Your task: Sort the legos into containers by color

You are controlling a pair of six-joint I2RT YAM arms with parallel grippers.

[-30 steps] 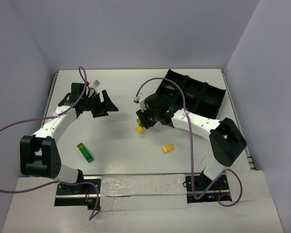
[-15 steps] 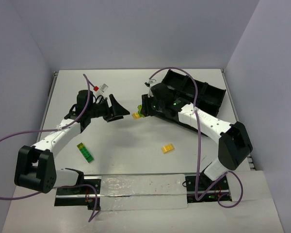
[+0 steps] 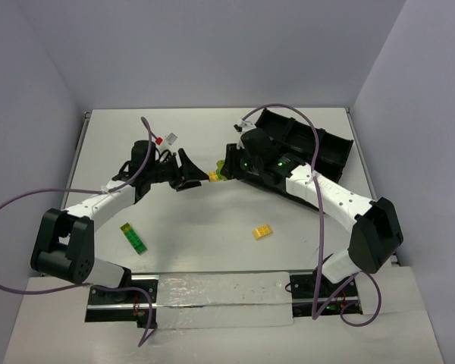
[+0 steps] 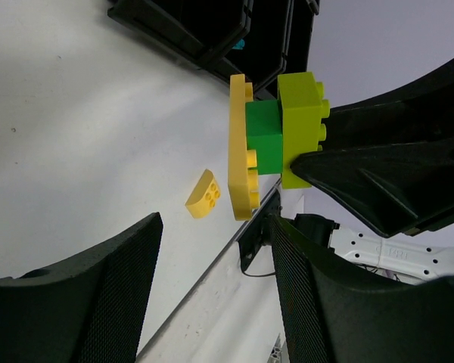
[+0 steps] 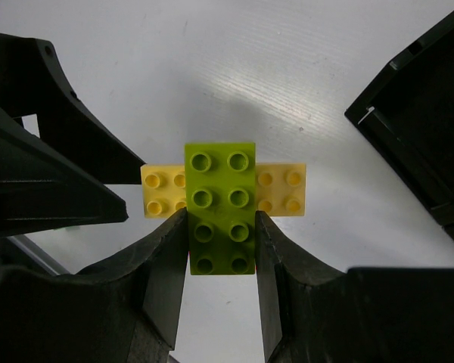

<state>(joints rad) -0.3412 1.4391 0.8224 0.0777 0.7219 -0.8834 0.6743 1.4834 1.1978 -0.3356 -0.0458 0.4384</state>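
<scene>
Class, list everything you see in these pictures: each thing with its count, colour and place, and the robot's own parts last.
table: one, white, under everything.
tray: one, black, with dividers, far right of the table.
held stack: one, a yellow plate, a green brick and a lime brick joined, in the air between the two tools.
yellow brick: one, loose on the table, near the middle.
green stack: one, two greens, on the table by the left arm.
cyan piece: one, just visible inside the tray.
cables: two, purple, one along each arm.
arms: two, white and black, bases at the near edge.
left tool: black, open, facing the stack's yellow plate.
right tool: black, shut on the lime brick.
</scene>
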